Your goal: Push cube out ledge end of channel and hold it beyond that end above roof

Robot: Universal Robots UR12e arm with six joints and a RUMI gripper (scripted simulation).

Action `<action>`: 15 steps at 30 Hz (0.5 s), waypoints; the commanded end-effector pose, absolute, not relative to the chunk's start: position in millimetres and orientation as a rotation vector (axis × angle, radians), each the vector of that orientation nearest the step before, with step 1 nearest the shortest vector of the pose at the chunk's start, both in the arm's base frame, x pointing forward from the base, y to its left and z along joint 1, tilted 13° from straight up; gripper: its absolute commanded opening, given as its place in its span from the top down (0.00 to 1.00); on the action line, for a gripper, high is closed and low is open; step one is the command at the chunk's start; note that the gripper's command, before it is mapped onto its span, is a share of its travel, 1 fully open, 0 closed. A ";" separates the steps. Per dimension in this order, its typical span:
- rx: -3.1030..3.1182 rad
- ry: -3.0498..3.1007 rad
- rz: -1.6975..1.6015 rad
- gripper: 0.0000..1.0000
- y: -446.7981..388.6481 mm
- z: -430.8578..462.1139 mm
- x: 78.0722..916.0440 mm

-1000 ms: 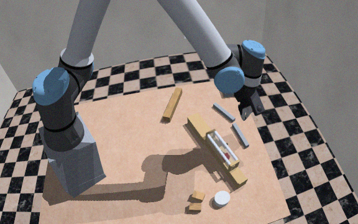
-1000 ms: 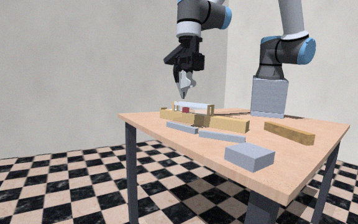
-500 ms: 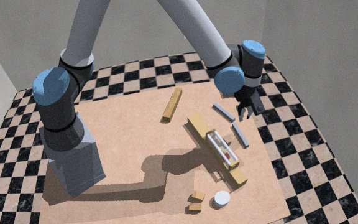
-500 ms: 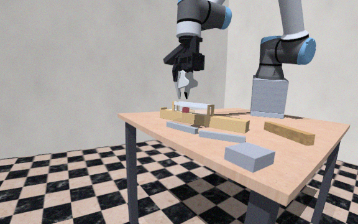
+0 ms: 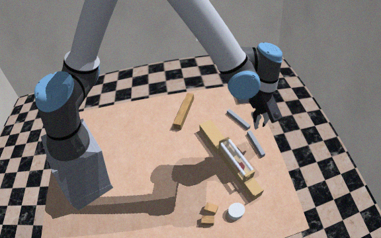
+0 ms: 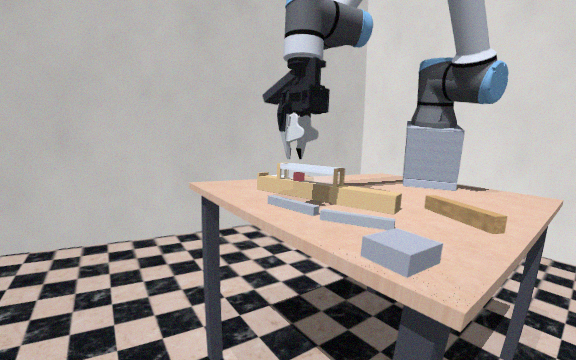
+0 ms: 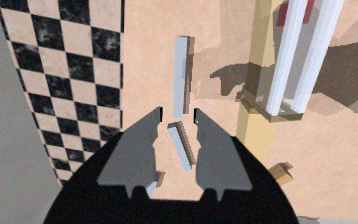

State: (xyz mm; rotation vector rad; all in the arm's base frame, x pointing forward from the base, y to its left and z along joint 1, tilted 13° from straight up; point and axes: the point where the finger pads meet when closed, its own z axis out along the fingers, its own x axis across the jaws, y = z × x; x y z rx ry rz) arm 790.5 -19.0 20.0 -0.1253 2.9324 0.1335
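Note:
The red cube (image 5: 241, 166) (image 6: 299, 176) (image 7: 283, 19) is inside the channel, under its roof of two pale bars (image 5: 233, 158) (image 6: 313, 169) (image 7: 285, 56), nearer the short ledge (image 5: 254, 188). The long ledge (image 5: 211, 133) (image 6: 368, 199) (image 7: 256, 142) extends from the other end. My gripper (image 5: 260, 126) (image 6: 294, 158) (image 7: 178, 108) is partly open and empty, pointing down, above and to the side of the channel. Two thin grey bars lie beside the channel: one (image 5: 256, 143) (image 6: 293, 205) (image 7: 180, 75) alongside the roofed part, the other (image 5: 238, 119) (image 6: 357, 219) (image 7: 181, 148) near the long ledge.
A brown wooden bar (image 5: 184, 110) (image 6: 465, 214) (image 7: 281, 174) lies past the long ledge. A grey block (image 6: 401, 250) stands near the table edge. A white disc (image 5: 236, 211) and two small wooden blocks (image 5: 211, 207) (image 5: 208, 219) are near the short-ledge end.

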 end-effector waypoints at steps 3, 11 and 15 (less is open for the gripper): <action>-0.125 2.931 0.133 0.78 -19.2 20.9 791.0; -0.125 2.931 0.133 0.78 -19.2 20.8 791.1; -0.125 2.931 0.133 0.78 -19.0 19.3 791.4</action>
